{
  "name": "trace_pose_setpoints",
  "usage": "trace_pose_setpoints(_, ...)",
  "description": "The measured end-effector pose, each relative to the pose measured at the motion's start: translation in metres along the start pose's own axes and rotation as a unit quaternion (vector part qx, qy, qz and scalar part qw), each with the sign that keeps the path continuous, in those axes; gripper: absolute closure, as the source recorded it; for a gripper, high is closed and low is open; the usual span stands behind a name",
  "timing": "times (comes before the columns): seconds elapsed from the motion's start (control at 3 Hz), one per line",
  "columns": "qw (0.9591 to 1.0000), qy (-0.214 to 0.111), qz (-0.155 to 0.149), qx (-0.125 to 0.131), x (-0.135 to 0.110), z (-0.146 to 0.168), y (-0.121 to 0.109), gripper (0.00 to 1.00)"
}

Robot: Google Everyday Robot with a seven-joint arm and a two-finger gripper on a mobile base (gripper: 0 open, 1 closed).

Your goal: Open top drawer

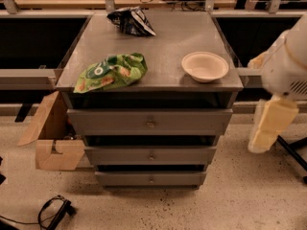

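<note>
Grey flat panel, looks like painted metal or laminate: that's the top drawer point(149, 121), sitting right under the bench point(158, 47) top as the highest and widest of the three fronts. It looks shut to me, since none of the inside shows, just a dark gap above the panel. The only thing to grab is the small round metallic knob point(150, 124) dead centre. It's tiny and probably slick, so I'd pinch it from both sides and pull straight out and level. Yank off-axis and it'll likely slip free. The drawer itself should be rigid and run on slides. I'd guess it's not heavy, though there's no way to see what's inside it. Below it are the middle drawer point(150, 155) and the bottom drawer point(150, 178), each with the same little knob, so it'd be easy to go for the wrong one. On the bench there's a green snack bag point(111, 72) near the front left edge, a dark crumpled bag point(130, 21) at the back, and a pale bowl point(205, 66) to the right, all well clear of the pull path. A cardboard box point(53, 138) leans against the left side. The gripper point(269, 128) hangs off to the right of the cabinet, higher than the drawer and well apart from the knob. It's open.
</note>
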State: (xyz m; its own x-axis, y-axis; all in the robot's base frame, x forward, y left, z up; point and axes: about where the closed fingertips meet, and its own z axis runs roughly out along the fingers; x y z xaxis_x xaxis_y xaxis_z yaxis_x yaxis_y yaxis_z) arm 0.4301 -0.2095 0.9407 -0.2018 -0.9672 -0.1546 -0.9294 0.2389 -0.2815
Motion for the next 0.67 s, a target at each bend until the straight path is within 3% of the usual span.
trace_pose_setpoints(0.33,0.9990,0.009,-0.044,0.010,-0.001,0.054,0.020,0.00)
trace_pose_setpoints(0.67,0.9954,0.029,-0.091,0.003,0.003,0.128,0.032,0.00)
